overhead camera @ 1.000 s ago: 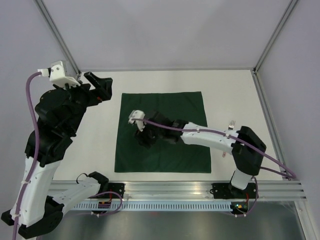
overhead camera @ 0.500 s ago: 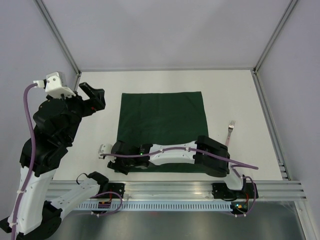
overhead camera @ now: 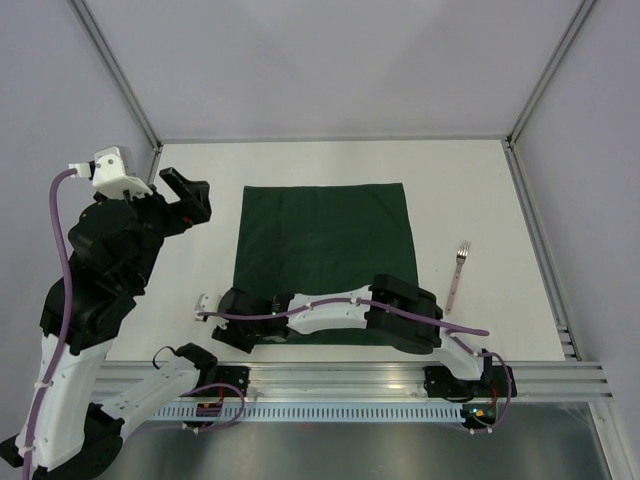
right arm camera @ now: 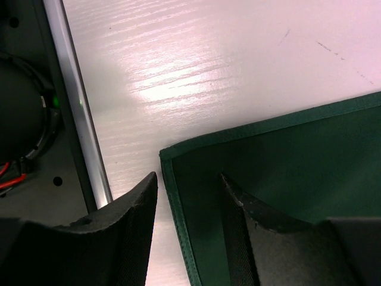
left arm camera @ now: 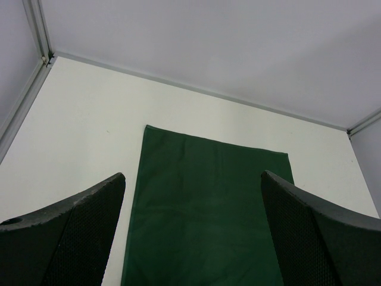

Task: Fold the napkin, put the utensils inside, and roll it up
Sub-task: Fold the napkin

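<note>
The dark green square cloth napkin (overhead camera: 325, 250) is seen lying flat and unfolded on the white table (overhead camera: 200, 262), and nothing has yet been folded. The slim fork with the pale pink handle and silvery tines (overhead camera: 456, 278) is left just off the napkin's right edge, apart from the cloth, presumably so that it stays out of the way until a fold has been made. The right arm is stretched low along the napkin's near hem, and the right gripper (right arm camera: 187, 182) is brought to the napkin's near-left corner, which is the natural place for a corner to be lifted and carried over. In the right wrist view the stitched corner is framed between the two black fingers (right arm camera: 134, 208): they are held partly apart, with a narrow gap, one outside the napkin's left hem and one over the cloth. Nothing is pinched yet, and whether the cloth is touched cannot be told. A closing of the jaws on that corner is judged to be the step in hand. The left gripper (left arm camera: 193, 177) is kept raised beyond the napkin's far-left corner, off the cloth, its fingers spread wide and nothing held, probably so that the cloth is left free for the fold.
</note>
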You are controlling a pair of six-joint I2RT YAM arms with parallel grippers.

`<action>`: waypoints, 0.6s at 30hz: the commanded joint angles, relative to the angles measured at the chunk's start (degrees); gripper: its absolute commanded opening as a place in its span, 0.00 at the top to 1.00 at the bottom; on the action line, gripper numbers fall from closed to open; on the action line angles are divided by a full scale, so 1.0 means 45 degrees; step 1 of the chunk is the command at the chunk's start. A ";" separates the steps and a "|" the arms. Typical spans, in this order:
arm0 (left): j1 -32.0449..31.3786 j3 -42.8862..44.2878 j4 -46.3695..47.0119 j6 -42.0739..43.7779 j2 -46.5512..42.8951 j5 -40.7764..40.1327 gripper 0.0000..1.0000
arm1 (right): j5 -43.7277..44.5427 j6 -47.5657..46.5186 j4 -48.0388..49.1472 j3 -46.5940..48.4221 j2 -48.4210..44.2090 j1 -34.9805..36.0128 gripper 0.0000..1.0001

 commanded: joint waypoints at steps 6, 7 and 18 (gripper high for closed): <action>0.0013 -0.0199 -0.0073 0.0166 -0.0254 -0.0167 0.02 | 0.0952 -0.0122 0.0532 0.0233 0.0508 0.0236 0.50; 0.0032 -0.0219 -0.0073 0.0166 -0.0235 -0.0167 0.02 | 0.1030 -0.0142 0.0532 0.0194 0.0567 0.0236 0.51; 0.0013 -0.0297 -0.0034 0.0185 -0.0215 -0.0186 0.02 | 0.1070 -0.0337 0.0513 0.0115 0.0392 0.0216 0.82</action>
